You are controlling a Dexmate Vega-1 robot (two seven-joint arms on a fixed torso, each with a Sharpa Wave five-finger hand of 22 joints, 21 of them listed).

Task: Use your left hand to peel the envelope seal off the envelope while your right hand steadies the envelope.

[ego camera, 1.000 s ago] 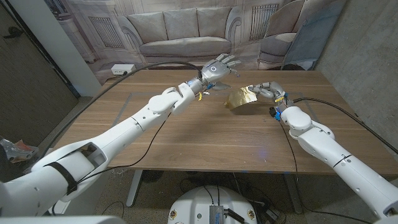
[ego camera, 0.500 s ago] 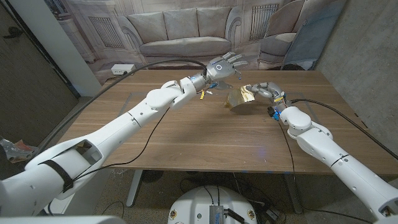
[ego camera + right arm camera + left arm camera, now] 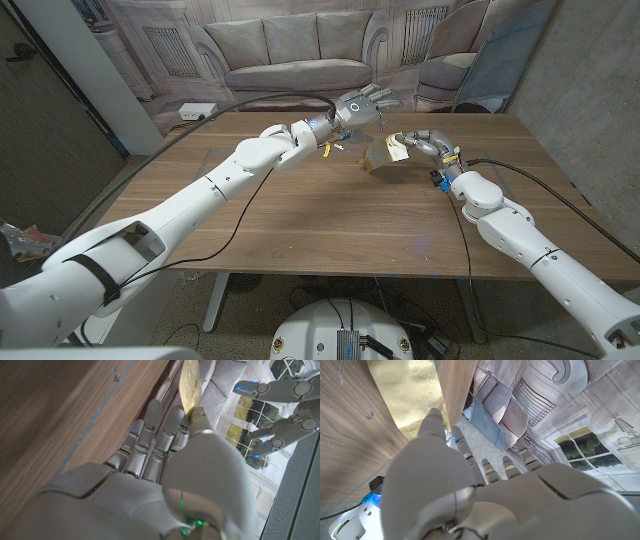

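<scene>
A gold envelope [image 3: 381,157] stands tilted up off the wooden table [image 3: 300,210] near its far middle, and also appears in the left wrist view [image 3: 415,395] and edge-on in the right wrist view [image 3: 191,385]. My right hand [image 3: 427,143] [image 3: 150,470] grips its right edge, thumb and fingers pinched on it. A small pale patch [image 3: 398,149] shows on the envelope by those fingers. My left hand [image 3: 362,105] [image 3: 470,495] hovers just above and left of the envelope, fingers [image 3: 285,410] spread and holding nothing.
A white power strip [image 3: 197,110] lies at the table's far left corner. Black cables [image 3: 250,100] trail along both arms. The table's far edge runs just behind the envelope, in front of a printed sofa backdrop [image 3: 290,50].
My left hand has moved right, closer over the envelope. The right hand has tipped the envelope more upright, so its gold face looks darker.
</scene>
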